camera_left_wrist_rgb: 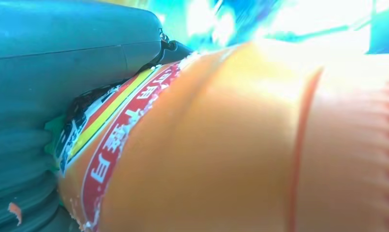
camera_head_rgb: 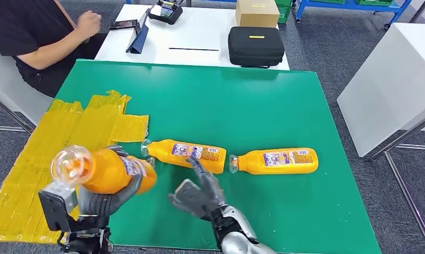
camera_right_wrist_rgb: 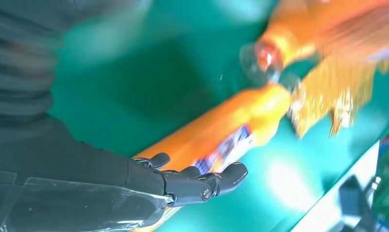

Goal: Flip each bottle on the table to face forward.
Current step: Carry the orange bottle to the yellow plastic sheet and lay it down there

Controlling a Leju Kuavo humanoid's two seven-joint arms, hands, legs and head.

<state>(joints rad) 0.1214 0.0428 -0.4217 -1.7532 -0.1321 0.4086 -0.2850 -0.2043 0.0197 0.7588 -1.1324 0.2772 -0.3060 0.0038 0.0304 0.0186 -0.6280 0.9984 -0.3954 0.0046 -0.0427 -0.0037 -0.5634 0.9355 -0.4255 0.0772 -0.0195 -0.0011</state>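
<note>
My left hand (camera_head_rgb: 102, 198) grips a lifted orange plastic bottle (camera_head_rgb: 102, 169), clear cap toward me.
My right hand (camera_head_rgb: 200, 193), fingers spread and holding nothing, hovers by a second orange bottle (camera_head_rgb: 186, 154) lying crosswise, cap leftward.

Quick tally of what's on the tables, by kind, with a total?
Orange bottles: 4 — one held in the left hand, bottle; three lying on the green mat, at and
Yellow tape patch: 1
Black case: 1
Cardboard box: 1
Tablet: 1
Total: 8
</note>
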